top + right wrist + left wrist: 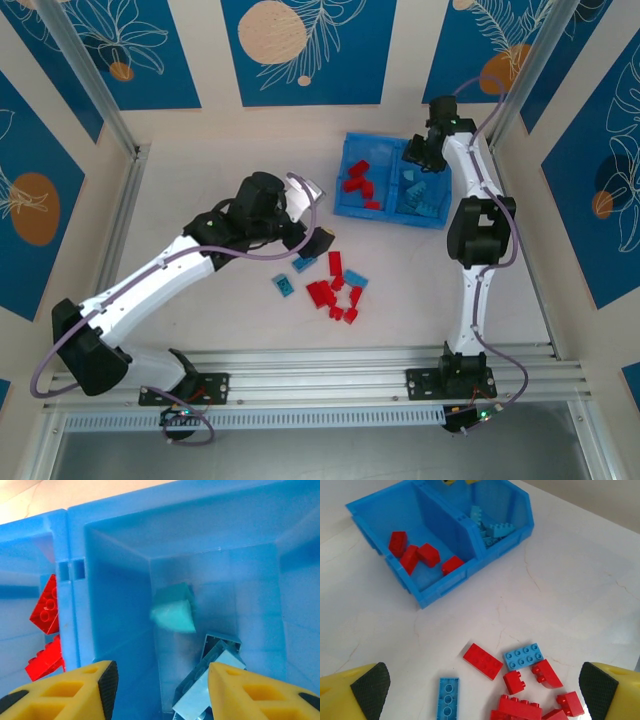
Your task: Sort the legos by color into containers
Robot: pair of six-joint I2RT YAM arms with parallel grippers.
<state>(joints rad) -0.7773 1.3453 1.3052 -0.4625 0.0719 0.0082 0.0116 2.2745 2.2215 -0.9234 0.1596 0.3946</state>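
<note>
The containers are the two compartments of a blue tray (385,213) at the back right. The left compartment holds red legos (417,555), the right one light blue legos (490,530). My right gripper (162,680) hangs open over the right compartment. A blurred light blue brick (173,611) is loose below its jaws, above other light blue bricks (212,675). My left gripper (485,690) stands wide open above loose legos on the table: a red brick (483,660), a light blue brick (523,655), an upturned light blue brick (448,698) and a red cluster (335,295).
The tray's divider (75,605) separates the red bricks (46,610) from the blue side. A light blue brick (283,287) lies left of the pile. Aluminium rails (330,365) run along the near edge, with walls at the sides.
</note>
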